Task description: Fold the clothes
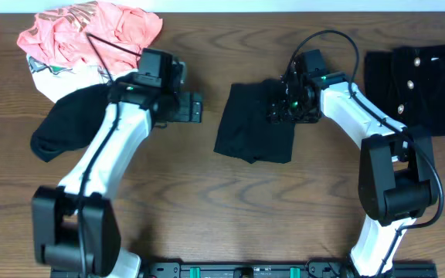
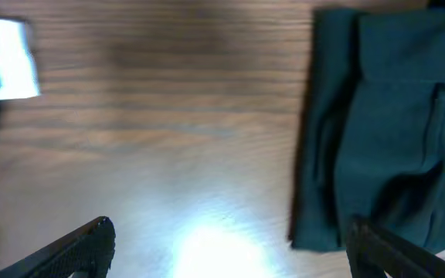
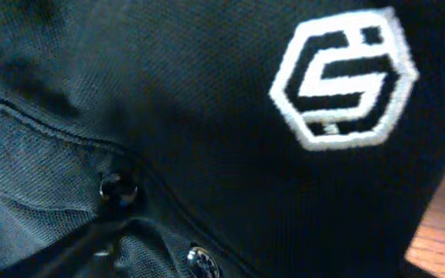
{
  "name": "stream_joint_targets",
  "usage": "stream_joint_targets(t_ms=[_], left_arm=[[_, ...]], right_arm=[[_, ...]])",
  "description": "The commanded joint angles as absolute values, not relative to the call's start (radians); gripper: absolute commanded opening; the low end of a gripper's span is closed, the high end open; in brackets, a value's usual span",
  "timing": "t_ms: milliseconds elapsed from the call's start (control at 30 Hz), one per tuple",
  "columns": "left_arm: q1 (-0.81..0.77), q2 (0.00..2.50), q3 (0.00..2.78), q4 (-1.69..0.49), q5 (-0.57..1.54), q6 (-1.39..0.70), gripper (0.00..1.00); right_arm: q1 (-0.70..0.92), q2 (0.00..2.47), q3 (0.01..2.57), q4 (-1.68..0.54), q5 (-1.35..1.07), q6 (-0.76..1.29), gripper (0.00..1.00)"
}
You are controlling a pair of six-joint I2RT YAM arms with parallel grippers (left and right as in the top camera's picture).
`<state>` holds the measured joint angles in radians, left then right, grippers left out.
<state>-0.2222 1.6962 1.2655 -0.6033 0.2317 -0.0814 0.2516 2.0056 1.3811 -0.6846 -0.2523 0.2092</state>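
Observation:
A folded black polo shirt [image 1: 249,127] lies mid-table. In the left wrist view it is a dark fold at the right [image 2: 392,123]. My left gripper [image 1: 195,108] is open and empty just left of the shirt, over bare wood, with both fingers apart [image 2: 230,247]. My right gripper [image 1: 286,106] is down on the shirt's upper right part. The right wrist view is filled by the shirt's fabric [image 3: 207,116], its white hexagon logo [image 3: 342,77] and placket buttons. Only one dark finger shows at lower left, so its state is unclear.
A pile of unfolded clothes lies at the back left: a coral garment [image 1: 83,31], a white one [image 1: 49,73] and a black one [image 1: 68,127]. A folded black garment with buttons [image 1: 416,77] lies at the right edge.

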Motion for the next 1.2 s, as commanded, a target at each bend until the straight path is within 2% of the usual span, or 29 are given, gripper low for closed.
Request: stream_joint_targets(t_ms=[0,167,433,600,833,900,1000,1067,1167], left_arm=[[-0.224,1.748,1.264,-0.564,0.336,-0.083,0.95],[-0.224,1.795,1.264,-0.461,0.419,-0.083,0.95],[-0.224,1.798,1.264,-0.420,0.438,-0.083,0.95],[-0.206,1.798,1.264,-0.413,0.434,-0.079,0.95],[-0.113,1.796,1.265,-0.433,0.434,-0.080,0.95],[-0.080,1.796,1.265,-0.450,0.434,-0.080,0.95],[-0.038,1.796,1.265,-0.473,0.434,-0.080,0.95],[-0.017,1.796,1.265,-0.478,0.434,-0.079,0.95],[0.000,1.796,1.265,-0.477,0.434,-0.079,0.95]], right_arm=[[0.241,2.006,1.401,-0.689,-0.279,0.181,0.89],[0.222,1.963,1.401,-0.694,-0.354,0.165,0.91],[0.177,1.896,1.401,-0.696,-0.393,0.157,0.89],[0.181,1.897,1.401,-0.749,-0.392,0.149,0.85],[0.205,1.846,1.401,-0.822,-0.387,0.132,0.71],[0.217,1.819,1.401,-0.849,-0.369,0.131,0.62],[0.236,1.801,1.401,-0.908,-0.367,0.114,0.22],[0.257,1.805,1.393,-0.939,-0.367,0.109,0.04],[0.295,1.815,1.356,-0.936,-0.362,0.107,0.01]])
